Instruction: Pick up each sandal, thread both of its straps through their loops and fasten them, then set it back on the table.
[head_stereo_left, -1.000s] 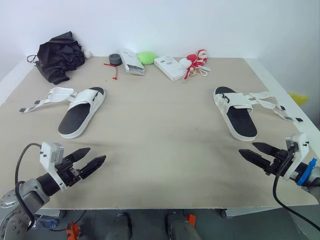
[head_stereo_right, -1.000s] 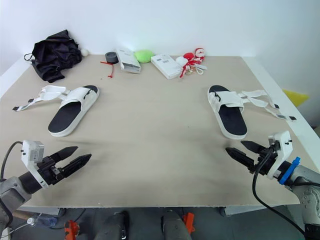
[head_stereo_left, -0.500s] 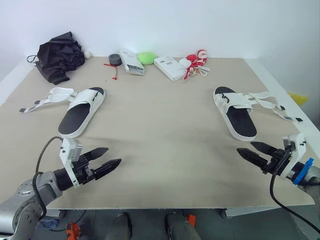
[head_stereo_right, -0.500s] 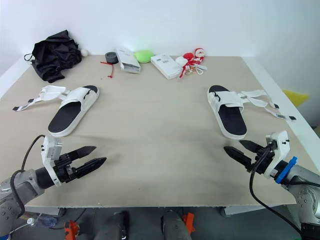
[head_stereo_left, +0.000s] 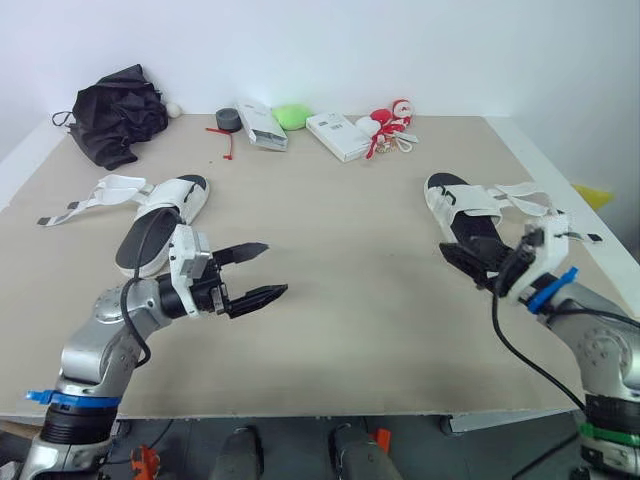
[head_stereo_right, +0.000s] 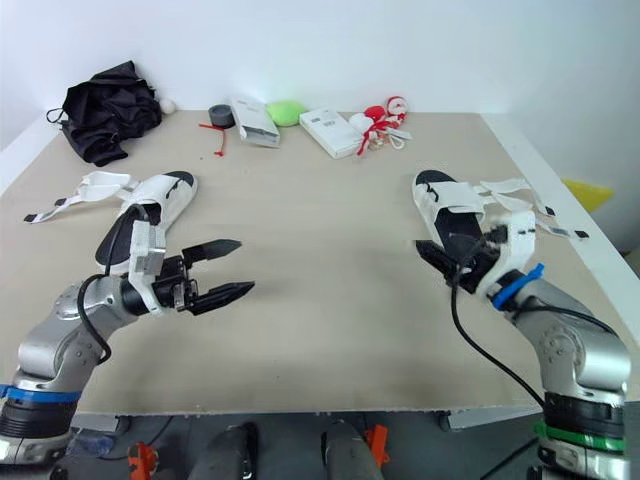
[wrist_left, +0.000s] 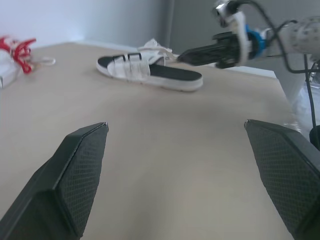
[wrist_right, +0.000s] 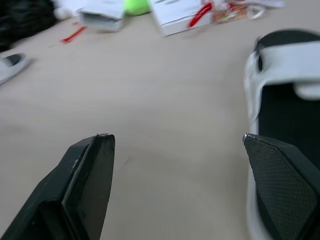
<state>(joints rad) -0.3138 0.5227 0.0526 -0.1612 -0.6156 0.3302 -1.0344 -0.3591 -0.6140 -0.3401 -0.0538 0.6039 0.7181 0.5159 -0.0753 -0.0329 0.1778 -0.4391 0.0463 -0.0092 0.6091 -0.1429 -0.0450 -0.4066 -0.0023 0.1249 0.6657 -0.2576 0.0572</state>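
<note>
- Reaching for the first pick-up looks like the step in hand: both sandals lie flat and no strap is threaded.
- The right sandal (head_stereo_left: 478, 232) rests on the table (head_stereo_left: 350, 220) on the robot's right. Its 2 straps (head_stereo_left: 522, 192) are loose and splay outward toward the table's edge.
- The right gripper (head_stereo_left: 462, 264) hovers at that sandal's near end. Its fingers are spread wide and hold nothing, and in the right wrist view 1 finger stands just beside the black footbed.
- The left sandal (head_stereo_left: 160, 215) lies well apart on the robot's left, with its unfastened ends (head_stereo_left: 100, 192) trailing away from it.
- The left gripper (head_stereo_left: 272, 268) hangs over bare table between the 2 sandals, nearer the left one. Its fingers are also wide and empty.
- Next, I judge, the right gripper should drop and close across the sole's edge, then lift.
- The left gripper would then need to cross over and take 1 strap end.
- The flat sole offers little to pinch, so the closing fingers may simply push it away.
</note>
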